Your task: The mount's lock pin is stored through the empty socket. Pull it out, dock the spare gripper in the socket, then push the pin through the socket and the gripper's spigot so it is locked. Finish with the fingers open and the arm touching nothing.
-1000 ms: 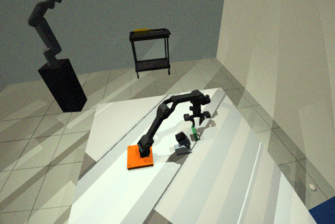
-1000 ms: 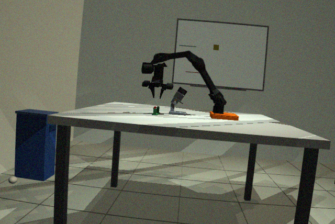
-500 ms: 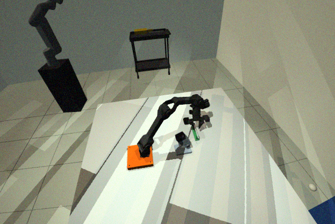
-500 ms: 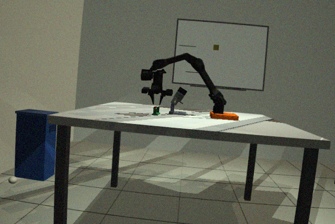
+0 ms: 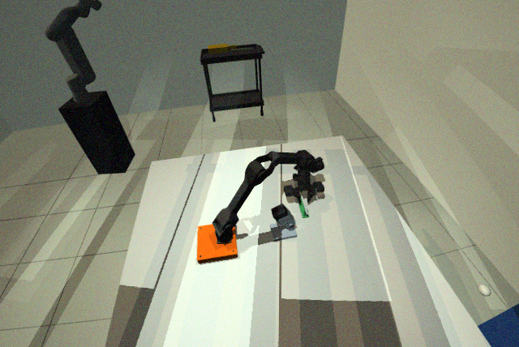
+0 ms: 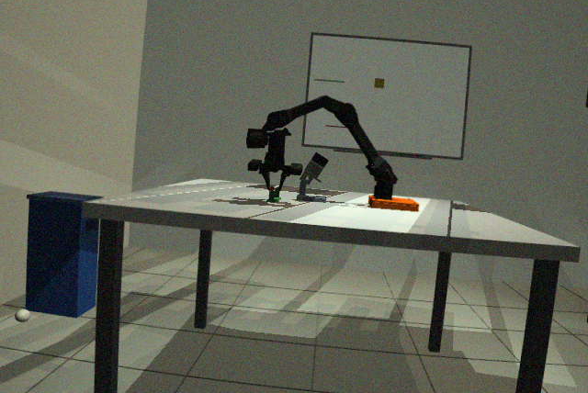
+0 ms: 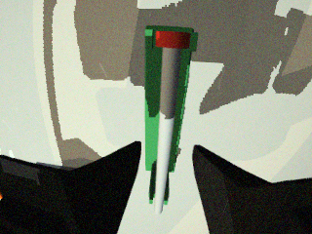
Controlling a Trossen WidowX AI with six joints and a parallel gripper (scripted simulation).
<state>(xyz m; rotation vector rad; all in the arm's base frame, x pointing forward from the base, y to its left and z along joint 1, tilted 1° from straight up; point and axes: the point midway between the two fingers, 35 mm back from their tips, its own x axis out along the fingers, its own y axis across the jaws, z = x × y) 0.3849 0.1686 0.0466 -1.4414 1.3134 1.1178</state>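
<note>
The lock pin [image 7: 168,127], with a red head and a pale shaft, lies in a green cradle [image 7: 151,141] [image 5: 304,212] [image 6: 274,197] on the table. My gripper [image 5: 304,200] [image 6: 275,188] [image 7: 167,148] points down over the cradle. It is open, with one finger on each side of the shaft and visible gaps in the wrist view. The grey mount [image 5: 289,233] [image 6: 303,189] stands beside the cradle, on the side of the arm's base. A tilted grey block with a dark end [image 5: 281,214] [image 6: 314,169] is on its top. The views are too small to tell socket and spare gripper apart there.
The arm's orange base plate [image 5: 209,249] [image 6: 399,204] is on the table beyond the mount. A blue bin [image 6: 59,255] stands on the floor past the table. A dark cart [image 5: 234,100] and another arm on a black pedestal [image 5: 100,138] stand farther off.
</note>
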